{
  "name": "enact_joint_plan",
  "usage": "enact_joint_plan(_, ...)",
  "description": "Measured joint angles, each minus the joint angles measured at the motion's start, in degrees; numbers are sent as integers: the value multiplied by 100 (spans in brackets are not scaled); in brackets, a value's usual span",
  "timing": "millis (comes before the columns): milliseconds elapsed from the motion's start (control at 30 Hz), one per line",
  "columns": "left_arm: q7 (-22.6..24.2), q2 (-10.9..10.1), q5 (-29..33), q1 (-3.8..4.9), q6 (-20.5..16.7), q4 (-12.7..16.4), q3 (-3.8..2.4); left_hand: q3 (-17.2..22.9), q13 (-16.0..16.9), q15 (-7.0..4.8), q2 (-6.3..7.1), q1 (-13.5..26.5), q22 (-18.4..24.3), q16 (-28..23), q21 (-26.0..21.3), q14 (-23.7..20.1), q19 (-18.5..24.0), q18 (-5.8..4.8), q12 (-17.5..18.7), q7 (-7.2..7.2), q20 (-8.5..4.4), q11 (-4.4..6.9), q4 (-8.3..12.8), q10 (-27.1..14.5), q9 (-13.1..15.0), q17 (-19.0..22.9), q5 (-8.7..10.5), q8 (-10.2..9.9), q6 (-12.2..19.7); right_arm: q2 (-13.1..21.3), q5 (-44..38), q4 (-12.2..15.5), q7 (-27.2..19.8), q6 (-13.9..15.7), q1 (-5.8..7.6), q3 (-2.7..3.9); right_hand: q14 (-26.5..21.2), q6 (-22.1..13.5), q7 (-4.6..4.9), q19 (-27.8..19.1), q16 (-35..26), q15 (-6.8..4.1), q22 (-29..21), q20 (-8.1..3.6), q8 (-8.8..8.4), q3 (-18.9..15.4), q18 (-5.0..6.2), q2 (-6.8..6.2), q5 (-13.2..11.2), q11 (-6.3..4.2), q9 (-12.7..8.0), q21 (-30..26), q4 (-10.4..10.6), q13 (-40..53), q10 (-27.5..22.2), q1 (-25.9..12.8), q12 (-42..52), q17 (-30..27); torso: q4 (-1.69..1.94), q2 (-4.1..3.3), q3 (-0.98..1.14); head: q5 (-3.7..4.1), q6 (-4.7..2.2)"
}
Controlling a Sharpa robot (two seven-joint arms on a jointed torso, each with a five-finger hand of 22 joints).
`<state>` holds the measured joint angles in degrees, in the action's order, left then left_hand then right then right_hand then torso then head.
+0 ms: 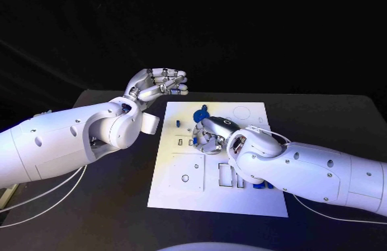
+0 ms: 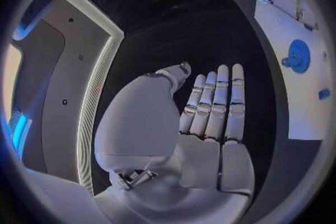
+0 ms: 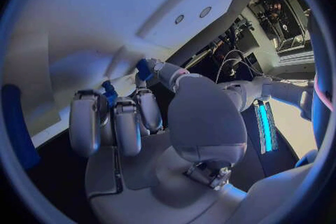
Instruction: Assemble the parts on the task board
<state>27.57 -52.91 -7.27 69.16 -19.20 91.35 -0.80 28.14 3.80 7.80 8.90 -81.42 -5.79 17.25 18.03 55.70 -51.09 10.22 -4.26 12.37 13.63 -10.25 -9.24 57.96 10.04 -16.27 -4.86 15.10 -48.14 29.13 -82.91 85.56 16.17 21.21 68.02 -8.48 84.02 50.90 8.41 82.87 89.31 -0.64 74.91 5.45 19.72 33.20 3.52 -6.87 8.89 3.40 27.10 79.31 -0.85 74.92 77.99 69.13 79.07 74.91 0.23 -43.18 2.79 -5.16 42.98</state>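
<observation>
Small blue plastic part is pinched by right hand over white task board; seating judged next. Left hand is held open, empty.

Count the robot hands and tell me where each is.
2. The left robot hand is raised beside the task board's far left corner; the right robot hand is over its middle.

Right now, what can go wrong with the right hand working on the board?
The right hand covers the task board where it works, so the head view cannot check alignment. It seems to pinch a small blue part at the fingertips; this could slip. The left hand hovers off the board, not steadying it.
</observation>
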Motion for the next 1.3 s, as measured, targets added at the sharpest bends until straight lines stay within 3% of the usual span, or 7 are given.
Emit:
enact_joint_plan(133,-1,-1,0,0,1,-1,0,0,0,0,0,0,6,0,0,0,0,0,0,0,0,0,0,0,0,-14,0,0,0,-2,-3,0,0,-8,-1,0,0,-27,-10,0,0,0,0,0,-23,0,0,0,0,22,-16,0,0,-5,-21,0,0,0,-2,0,1,-5,0)
enact_joint_plan(300,-2,-2,1,0,1,-1,0,0,0,0,0,0,5,0,0,0,0,0,0,0,0,0,0,0,-1,-13,0,0,0,-3,-5,-6,0,-20,-7,-7,-2,-156,53,-21,0,2,0,21,-114,-41,1,-43,3,56,-55,-25,41,-42,-56,-44,-35,0,-3,0,1,-6,1)
enact_joint_plan(433,-2,-3,1,0,2,-2,0,0,0,0,0,0,5,0,0,0,0,0,0,0,0,0,0,0,-1,-13,0,0,0,-2,-5,-23,0,-34,-20,-18,2,-289,110,-52,-32,45,-1,52,-228,-153,0,-137,-224,113,-119,-70,100,-100,-113,-138,-93,0,-5,-1,1,-5,1)
enact_joint_plan(933,-6,-3,1,0,3,-7,0,0,0,0,0,0,5,0,0,0,0,0,0,0,0,0,0,0,-2,-12,0,0,0,0,-3,-26,-26,-4,-20,-16,-8,-520,153,-75,-34,101,4,74,-414,-447,0,-281,-225,193,-211,-98,215,-159,-199,-278,-123,-1,-4,-2,-1,2,8)
enact_joint_plan(1100,-21,-3,1,0,6,-19,0,17,0,0,18,48,7,-28,0,0,-21,1,28,0,20,0,17,0,3,-28,0,0,0,77,5,57,-102,182,-21,-18,-7,-947,252,-126,-63,215,3,168,-657,-865,0,-442,-270,277,-312,-202,382,-407,-494,-297,-333,-1,-3,-1,-1,2,9)
enact_joint_plan(1267,-118,-6,-47,0,16,-73,1,-3,7,-59,70,250,-10,107,88,243,-213,-1,28,0,-23,6,-3,33,19,-168,21,-28,0,282,105,251,-360,522,-5,-18,-10,-1058,243,-168,-66,218,3,210,-711,-981,0,-457,-270,311,-347,-277,443,-444,-528,-243,-342,-1,-6,10,-2,0,-9)
enact_joint_plan(1300,-153,-5,-74,0,21,-86,1,-34,16,-78,88,280,-22,154,118,304,-270,-1,28,0,-44,18,-34,87,21,-204,21,-28,0,328,154,283,-446,590,7,-17,-10,-1058,243,-175,-66,218,3,217,-694,-981,1,-386,-255,311,-347,-300,443,-444,-528,-173,-342,-1,-7,14,-2,-1,-14)
